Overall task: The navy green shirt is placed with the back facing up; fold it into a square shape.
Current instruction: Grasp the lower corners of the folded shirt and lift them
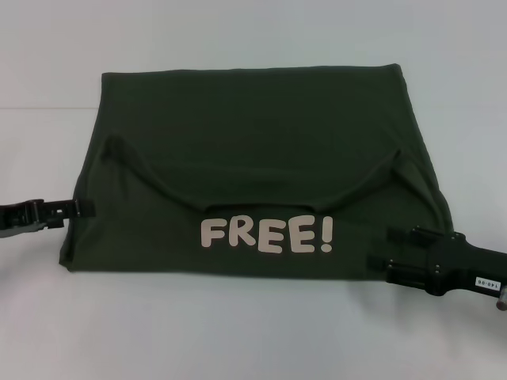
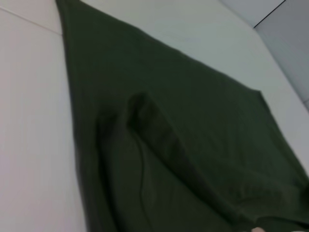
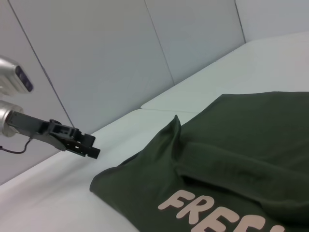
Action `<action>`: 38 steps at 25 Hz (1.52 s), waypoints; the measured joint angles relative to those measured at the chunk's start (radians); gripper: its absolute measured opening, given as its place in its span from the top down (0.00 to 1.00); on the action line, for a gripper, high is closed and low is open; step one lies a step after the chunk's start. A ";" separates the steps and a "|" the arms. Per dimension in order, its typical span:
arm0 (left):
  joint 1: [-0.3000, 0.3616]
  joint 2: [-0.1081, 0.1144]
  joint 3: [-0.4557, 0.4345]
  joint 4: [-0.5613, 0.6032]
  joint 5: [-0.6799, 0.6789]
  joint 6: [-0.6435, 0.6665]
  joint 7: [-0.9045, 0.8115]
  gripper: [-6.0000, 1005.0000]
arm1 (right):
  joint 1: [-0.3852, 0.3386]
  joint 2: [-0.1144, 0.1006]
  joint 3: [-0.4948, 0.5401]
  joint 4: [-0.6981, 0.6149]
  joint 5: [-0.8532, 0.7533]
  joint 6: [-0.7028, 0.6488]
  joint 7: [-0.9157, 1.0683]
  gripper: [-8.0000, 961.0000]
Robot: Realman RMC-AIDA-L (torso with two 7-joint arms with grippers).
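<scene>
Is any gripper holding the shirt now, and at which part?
No, neither is. The left gripper is at the shirt's left edge, the right gripper on its right front part.

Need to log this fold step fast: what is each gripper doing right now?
Left gripper: at the navy green shirt's left edge; open.
Right gripper: on the shirt's near right part; open.

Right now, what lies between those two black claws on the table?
In the head view, the folded navy green shirt with white FREE! lettering spans from left gripper to right gripper.
</scene>
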 joint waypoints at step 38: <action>-0.041 -0.046 0.097 -0.050 0.104 -0.142 -0.017 0.15 | 0.013 0.002 -0.013 0.003 -0.010 0.012 0.009 0.14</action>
